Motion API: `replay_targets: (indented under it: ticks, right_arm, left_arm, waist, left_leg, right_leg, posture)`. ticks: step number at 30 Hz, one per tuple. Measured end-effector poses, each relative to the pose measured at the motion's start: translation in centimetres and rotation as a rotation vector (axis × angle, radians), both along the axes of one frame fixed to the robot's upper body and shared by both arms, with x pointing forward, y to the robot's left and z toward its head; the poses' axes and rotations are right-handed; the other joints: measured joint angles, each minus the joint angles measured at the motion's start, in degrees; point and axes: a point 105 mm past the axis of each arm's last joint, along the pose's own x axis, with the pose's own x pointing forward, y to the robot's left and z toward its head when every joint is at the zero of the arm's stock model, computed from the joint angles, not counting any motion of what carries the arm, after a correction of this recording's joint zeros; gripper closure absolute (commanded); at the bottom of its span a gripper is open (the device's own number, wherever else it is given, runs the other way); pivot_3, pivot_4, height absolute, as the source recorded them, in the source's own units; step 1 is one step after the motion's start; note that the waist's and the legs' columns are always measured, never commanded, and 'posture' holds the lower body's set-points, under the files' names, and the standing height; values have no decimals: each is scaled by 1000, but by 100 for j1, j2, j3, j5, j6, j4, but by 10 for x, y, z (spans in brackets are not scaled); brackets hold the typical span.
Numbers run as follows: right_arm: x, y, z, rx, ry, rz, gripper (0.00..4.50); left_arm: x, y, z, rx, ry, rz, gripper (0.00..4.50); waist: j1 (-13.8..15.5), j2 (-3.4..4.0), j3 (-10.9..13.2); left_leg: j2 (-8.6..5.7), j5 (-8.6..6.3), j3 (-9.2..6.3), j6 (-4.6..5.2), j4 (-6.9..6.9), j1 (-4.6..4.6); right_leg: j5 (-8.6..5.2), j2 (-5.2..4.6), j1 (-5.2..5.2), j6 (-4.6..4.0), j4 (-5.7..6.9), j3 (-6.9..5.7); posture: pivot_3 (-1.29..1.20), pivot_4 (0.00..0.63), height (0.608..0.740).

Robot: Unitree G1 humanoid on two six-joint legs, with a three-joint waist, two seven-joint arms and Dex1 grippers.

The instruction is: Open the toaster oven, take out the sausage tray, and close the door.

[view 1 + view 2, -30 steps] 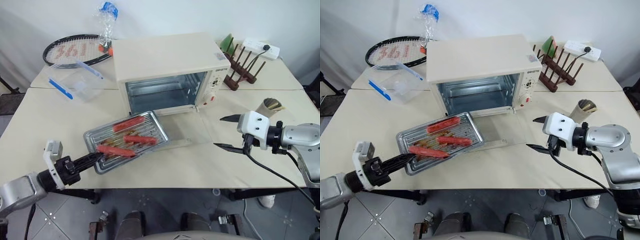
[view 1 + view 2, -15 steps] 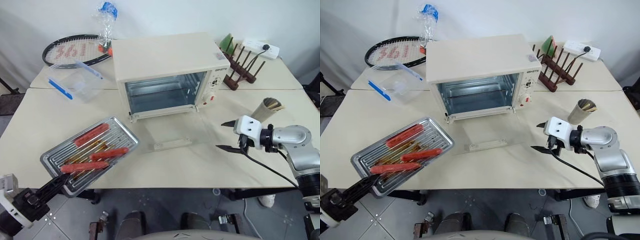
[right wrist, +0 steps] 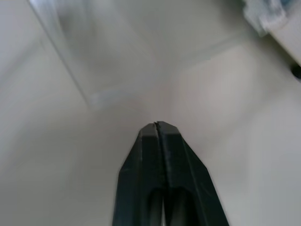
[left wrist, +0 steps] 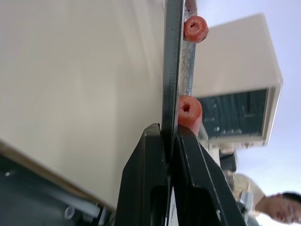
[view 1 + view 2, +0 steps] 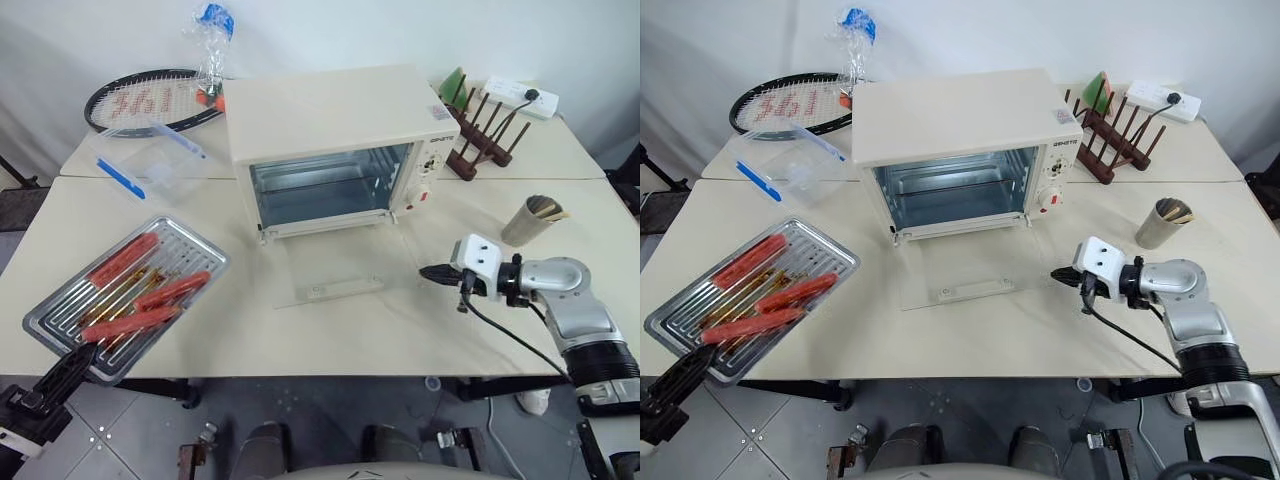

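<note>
The oven (image 5: 330,150) is set at the back of the desk (image 5: 330,340), its door (image 5: 340,265) folded down flat on the desk in front of the open cavity, handle (image 5: 345,290) at the near edge. The tray (image 5: 125,295) is seen well to the left of the oven, at the near left corner of the desk, with three sausages (image 5: 150,292) lying on its rack. Its near corner is gripped by the left claw (image 5: 72,362), whose two black fingers (image 4: 148,188) are pressed together on the thin metal rim in the left wrist view, one sausage end lying just past the fingertips. The tray is held tilted slightly, its near corner over the desk edge; whether its far side rests on the desk cannot be told. The right claw (image 5: 432,273) is seen low over the desk, to the right of the door and just beside its right edge, pointing toward it; its fingers are closed tip to tip with nothing between them, as shown in the right wrist view (image 3: 157,129). Behind the oven a racket (image 5: 150,100) and a plastic bag (image 5: 212,40) are seen, and a clear box (image 5: 150,160) with blue trim is set to the oven's left. To the right, a wooden rack (image 5: 485,135), a power strip (image 5: 520,97) and a cup (image 5: 530,220) are placed.
</note>
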Motion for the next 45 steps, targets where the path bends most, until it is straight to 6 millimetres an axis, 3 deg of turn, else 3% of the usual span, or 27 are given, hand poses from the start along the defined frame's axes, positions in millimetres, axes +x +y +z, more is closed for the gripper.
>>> replay_targets:
  ticks: [7, 17, 25, 32, 39, 45]
  right_arm:
    - [3, 4, 32, 146, 0, -43, 4474]
    - [25, 27, 111, 324, -160, -28, 4474]
    - [45, 33, 136, 369, -213, -22, 4474]
    - [52, 38, 136, 380, -215, -8, 4474]
    - [47, 42, 139, 369, -192, 26, 4474]
    - [2, 24, 113, 209, -53, 107, 4474]
  left_arm:
    - [8, -1, -7, -22, 26, 10, 4500]
    - [19, -9, -12, -45, 34, -23, 4500]
    - [17, -14, -20, -71, 57, -30, 4500]
    - [3, -22, -26, -58, 122, -117, 4500]
    - [12, -47, -31, -70, 152, -276, 4500]
    - [41, -80, -24, -48, 136, -507, 4500]
  waist:
    - [5, 1, 0]
    - [-8, 1, 0]
    - [-12, 0, 0]
    - [-5, 1, 1]
    - [-16, 2, 1]
    - [140, 4, 3]
  left_leg:
    - [0, -1, 0, 1, 0, 0]
    - [2, -2, 5, -1, -4, -1]
    - [2, -3, 8, 0, -4, -2]
    - [3, -4, 10, 0, -2, -2]
    - [4, -5, 29, -1, -9, -14]
    - [1, -7, 43, 1, -4, -20]
  right_leg:
    - [0, 1, -2, 0, 2, 1]
    - [0, 3, -6, 0, 2, 3]
    - [0, 3, -8, 1, 4, 3]
    - [0, 4, -13, 0, 8, 4]
    - [0, 4, -49, 0, 27, 27]
    - [0, 4, -59, 0, 34, 45]
  posture:
    - [0, 150, 740]
    - [0, 150, 740]
    - [0, 150, 740]
    - [0, 150, 740]
    - [0, 150, 740]
    - [0, 150, 740]
